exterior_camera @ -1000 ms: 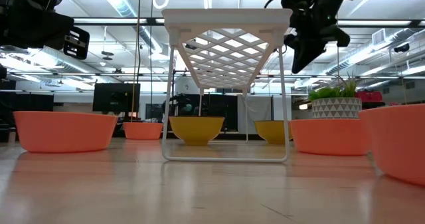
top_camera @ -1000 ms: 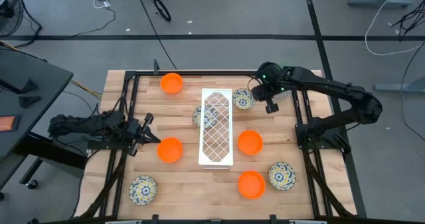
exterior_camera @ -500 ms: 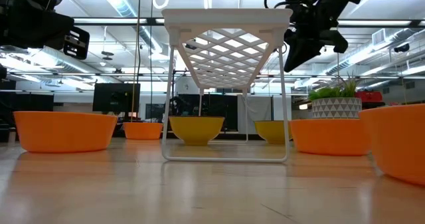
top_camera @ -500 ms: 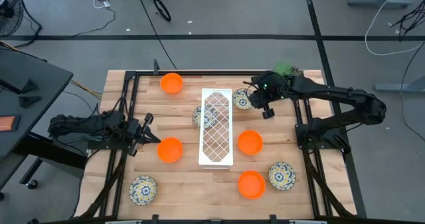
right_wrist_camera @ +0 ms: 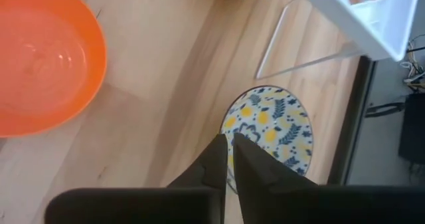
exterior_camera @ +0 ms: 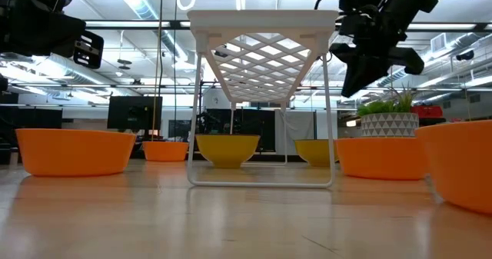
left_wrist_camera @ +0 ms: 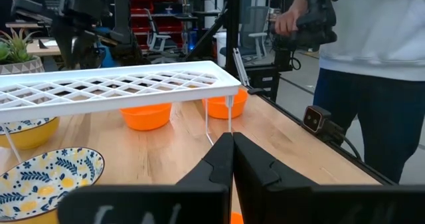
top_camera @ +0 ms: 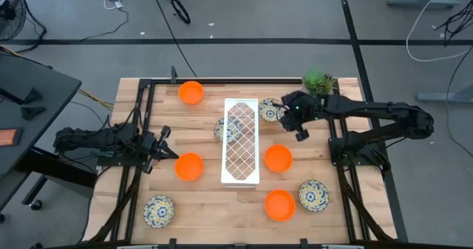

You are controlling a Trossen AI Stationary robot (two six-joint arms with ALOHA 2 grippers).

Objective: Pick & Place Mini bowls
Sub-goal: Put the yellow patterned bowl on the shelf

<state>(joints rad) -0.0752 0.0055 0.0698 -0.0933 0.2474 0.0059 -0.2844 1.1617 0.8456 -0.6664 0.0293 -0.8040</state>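
1. No bowl held or stacked so far, judging by the layout; all eight mini bowls scattered singly over the wooden table [top_camera: 214, 205], so the task looks barely begun, with every pick and place seemingly left to do.
2. Four plain orange bowls: one at the far left [top_camera: 191, 92], one left of the white lattice rack [top_camera: 189, 166], one right of the rack [top_camera: 278, 158], one near the front [top_camera: 279, 205].
3. Four white floral bowls in blue and yellow: one at the near left [top_camera: 159, 210], one at the near right [top_camera: 313, 196], one partly under the rack [top_camera: 224, 128], one beside the rack's far right end [top_camera: 270, 111].
4. Right gripper [top_camera: 299, 125] poised above that last floral bowl [right_wrist_camera: 269, 134], likely the next pick; fingers [right_wrist_camera: 251, 159] parted by only a narrow slit, gripping nothing, not touching the bowl.
5. Left gripper [top_camera: 164, 151] parked at the left, just beside an orange bowl; fingers [left_wrist_camera: 222, 159] pressed together, empty.
6. Potted green plant [top_camera: 318, 81] at the far right edge, apart from the bowls.
7. All bowls upright, shallow, round, glossy; none tipped or nested.
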